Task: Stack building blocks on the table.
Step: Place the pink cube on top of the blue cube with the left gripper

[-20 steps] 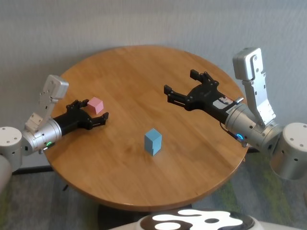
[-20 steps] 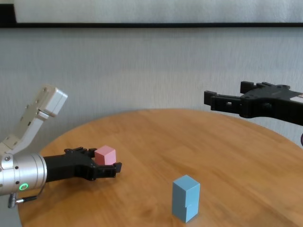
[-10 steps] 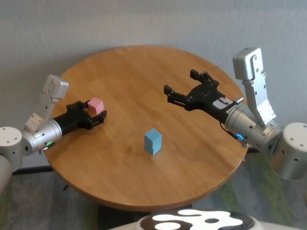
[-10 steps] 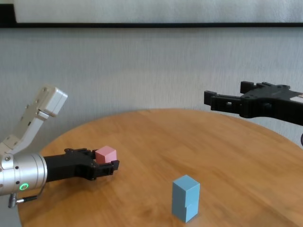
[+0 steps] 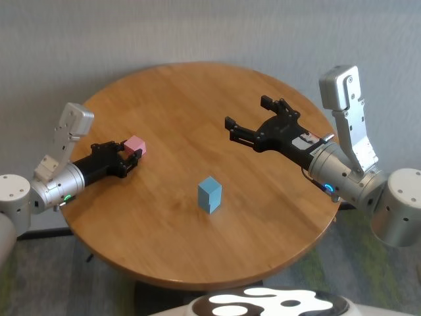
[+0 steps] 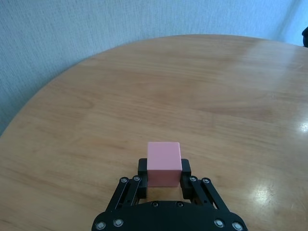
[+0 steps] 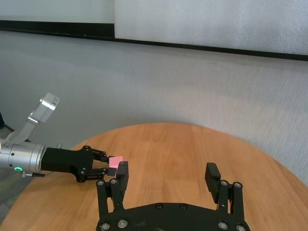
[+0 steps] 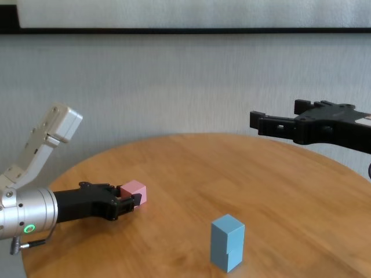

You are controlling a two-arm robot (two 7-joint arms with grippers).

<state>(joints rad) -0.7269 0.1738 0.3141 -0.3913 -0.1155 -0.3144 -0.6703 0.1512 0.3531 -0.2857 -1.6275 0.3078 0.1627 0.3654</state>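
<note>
A pink block (image 5: 135, 145) rests on the left part of the table (image 5: 177, 92). My left gripper (image 5: 133, 157) is shut on it, one finger against each side, as the left wrist view shows the block (image 6: 163, 162) between the fingers (image 6: 142, 169). It also shows in the chest view (image 8: 134, 191). Two light blue blocks (image 5: 209, 195) stand stacked near the table's middle, the upper one slightly offset (image 8: 227, 242). My right gripper (image 5: 247, 116) is open and empty, held above the table's right part, apart from the stack.
The round wooden table (image 8: 278, 174) has bare top around the blue stack and towards the far edge. A grey wall stands behind it. The right wrist view shows the left gripper (image 7: 96, 166) with the pink block across the table.
My left gripper's fingers have closed on the pink block, which they stood open around before. The right arm and the blue stack have not moved.
</note>
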